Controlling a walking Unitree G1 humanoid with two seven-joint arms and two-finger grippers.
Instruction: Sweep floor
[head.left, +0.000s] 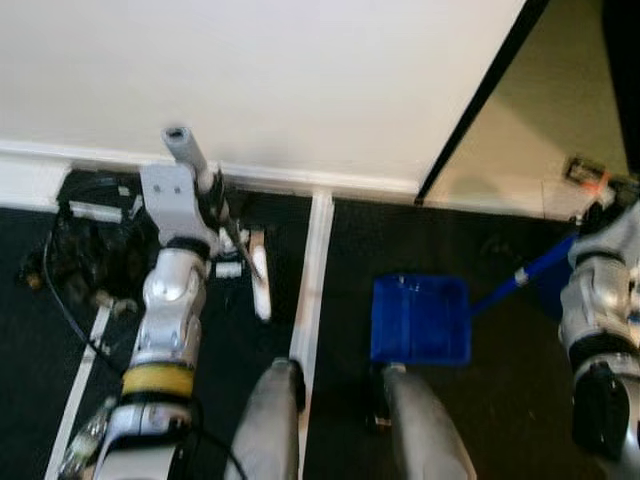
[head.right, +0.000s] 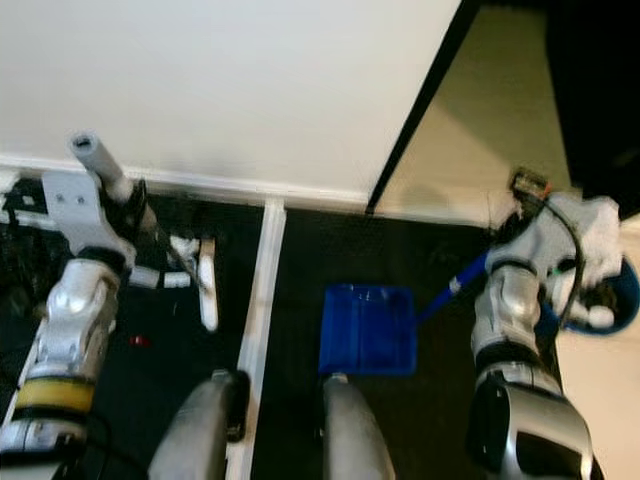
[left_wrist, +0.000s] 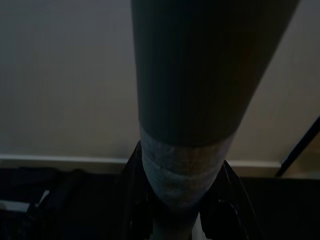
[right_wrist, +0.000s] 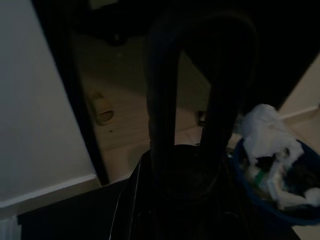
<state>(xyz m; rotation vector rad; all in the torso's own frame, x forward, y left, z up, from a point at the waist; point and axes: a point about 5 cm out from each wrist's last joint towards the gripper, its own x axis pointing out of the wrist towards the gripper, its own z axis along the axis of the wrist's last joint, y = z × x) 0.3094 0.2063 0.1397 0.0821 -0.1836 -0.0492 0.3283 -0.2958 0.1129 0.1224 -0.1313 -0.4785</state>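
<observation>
The left gripper (head.left: 212, 195) is clenching the grey cylindrical broom handle (head.left: 185, 150), which is rising toward the white wall (head.left: 300, 80); the wrist view is showing its black fingers (left_wrist: 135, 200) pressing both sides of the pole. The blue rectangular plastic dustpan (head.left: 420, 320) is lying flat on the dark floor mat (head.left: 500, 380), just ahead of the robot's feet, its blue handle (head.left: 525, 275) running toward the right gripper (head.right: 535, 215), which is seemingly grasping it, though dimness is obscuring this. A blue bin of crumpled white paper (right_wrist: 280, 175) is sitting beside that arm.

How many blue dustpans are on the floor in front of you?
1. The dustpan lies on the dark floor just ahead of the robot's right foot, its blue handle angling toward the right arm. Others may be out of frame.
</observation>
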